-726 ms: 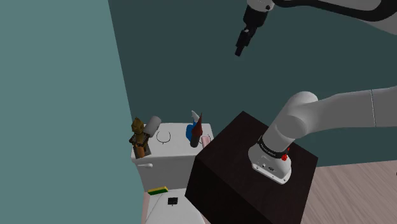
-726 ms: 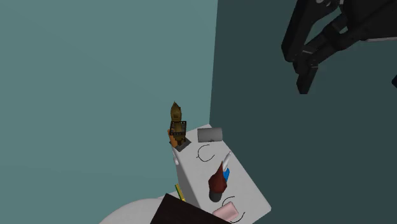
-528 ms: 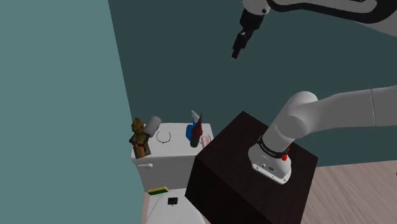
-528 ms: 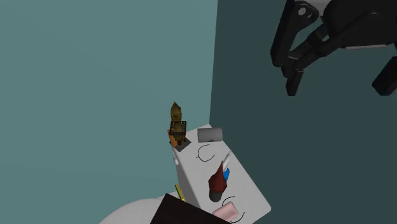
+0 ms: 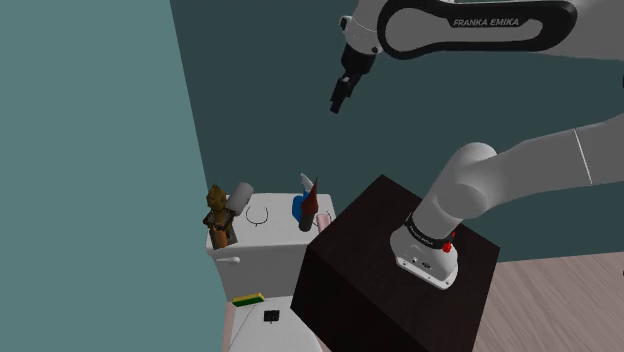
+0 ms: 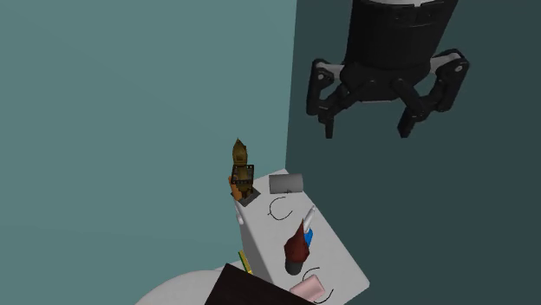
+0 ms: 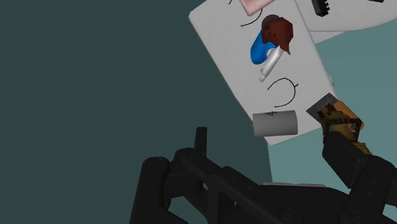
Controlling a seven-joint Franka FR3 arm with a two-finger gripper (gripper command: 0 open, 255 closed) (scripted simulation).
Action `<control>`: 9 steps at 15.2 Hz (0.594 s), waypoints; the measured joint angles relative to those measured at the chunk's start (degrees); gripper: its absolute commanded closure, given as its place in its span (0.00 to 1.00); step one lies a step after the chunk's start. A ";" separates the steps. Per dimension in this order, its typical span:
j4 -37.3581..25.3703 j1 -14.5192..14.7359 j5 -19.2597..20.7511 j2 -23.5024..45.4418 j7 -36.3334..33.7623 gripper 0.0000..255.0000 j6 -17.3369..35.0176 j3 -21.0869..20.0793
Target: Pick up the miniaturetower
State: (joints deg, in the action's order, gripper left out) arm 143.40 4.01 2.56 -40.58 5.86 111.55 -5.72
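Operating remotely, I see my gripper [image 6: 366, 133] hanging wide open high above the white toilet tank lid [image 6: 340, 256]. The brown-gold miniature tower [image 6: 240, 169] stands upright at the lid's corner by the lighter teal wall, near a grey cylinder [image 6: 285, 183] lying on its side, contents indiscernible. The arm [image 5: 493, 21] reads "FRANKA EMIKA".

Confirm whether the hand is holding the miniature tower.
No, the open hand hangs high above the white tank, apart from the brown tower.
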 measured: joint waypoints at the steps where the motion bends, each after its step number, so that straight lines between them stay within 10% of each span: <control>1: 0.70 0.49 -0.49 0.93 -0.50 0.00 2.05 -0.59; 9: 3.06 3.56 -3.06 11.94 -3.66 0.00 18.66 -5.02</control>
State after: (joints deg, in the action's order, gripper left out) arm 146.46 7.57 -0.50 -28.64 2.21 130.21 -10.74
